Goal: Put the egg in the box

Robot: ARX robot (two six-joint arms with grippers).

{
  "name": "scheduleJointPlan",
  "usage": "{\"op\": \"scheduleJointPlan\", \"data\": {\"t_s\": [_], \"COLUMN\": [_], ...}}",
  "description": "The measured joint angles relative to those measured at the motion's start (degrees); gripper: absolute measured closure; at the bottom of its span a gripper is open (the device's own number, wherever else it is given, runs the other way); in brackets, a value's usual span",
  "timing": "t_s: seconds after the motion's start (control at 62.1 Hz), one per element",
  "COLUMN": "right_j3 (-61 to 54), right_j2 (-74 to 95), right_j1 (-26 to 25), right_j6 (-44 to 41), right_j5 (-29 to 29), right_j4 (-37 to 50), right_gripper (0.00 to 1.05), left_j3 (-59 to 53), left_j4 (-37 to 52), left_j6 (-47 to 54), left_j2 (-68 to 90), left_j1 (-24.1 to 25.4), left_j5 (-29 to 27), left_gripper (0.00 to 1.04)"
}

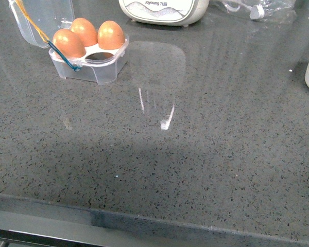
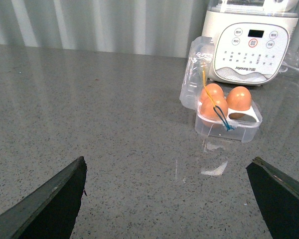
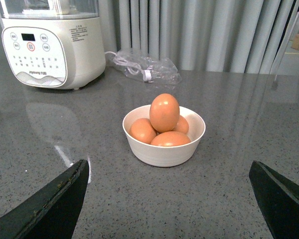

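Front view shows me the grey speckled stone counter [image 1: 195,170] with neither arm in sight, and I take the cream appliance with the button panel [image 1: 162,10] as my landmark. Nearer me than the appliance and to its left stands the small clear plastic four-cell egg box [image 1: 95,72]. Its hinged lid [image 1: 41,18] is open on the side away from the appliance, and blue and yellow elastic bands [image 1: 63,56] hang over the rim. Three orange-brown eggs [image 1: 68,42] fill three cells; the near cell on the appliance's side is empty. Well to the appliance's right and nearer me sits a round white bowl [image 3: 164,149], where a smooth orange-brown egg [image 3: 164,112] rests on top of three others alike. A crumpled clear plastic bag [image 3: 144,67] lies just beside the appliance on that same side. I see my left gripper [image 2: 167,164] and right gripper [image 3: 169,167] each spread wide with nothing between the dark fingers, the left facing the box, the right facing the bowl
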State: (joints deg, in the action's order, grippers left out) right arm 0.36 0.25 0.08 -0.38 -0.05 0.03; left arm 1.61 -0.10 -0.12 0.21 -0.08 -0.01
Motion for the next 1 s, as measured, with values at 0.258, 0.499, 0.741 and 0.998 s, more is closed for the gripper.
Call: {"op": "scheduleJointPlan", "data": {"t_s": [0.258,0.499,0.741,0.998], "right_j3": [0.0,0.0,0.0,3.8], "right_j2": [0.0,0.0,0.0,14.1], "right_j1": [0.0,0.0,0.0,-5.7], "right_j6": [0.0,0.0,0.0,0.1], "right_j5": [0.0,0.0,0.0,-7.6], "right_j4": [0.0,0.0,0.0,2.1], "right_gripper": [0.07,0.07,0.07,0.07], "left_j3": [0.0,0.0,0.0,0.0], "left_j4": [0.0,0.0,0.0,0.0], "left_j6": [0.0,0.0,0.0,0.0], "left_j2": [0.0,0.0,0.0,0.0], "left_j1": [0.0,0.0,0.0,0.0], "left_j5": [0.0,0.0,0.0,0.0], "left_gripper": [0.07,0.07,0.07,0.07]}}
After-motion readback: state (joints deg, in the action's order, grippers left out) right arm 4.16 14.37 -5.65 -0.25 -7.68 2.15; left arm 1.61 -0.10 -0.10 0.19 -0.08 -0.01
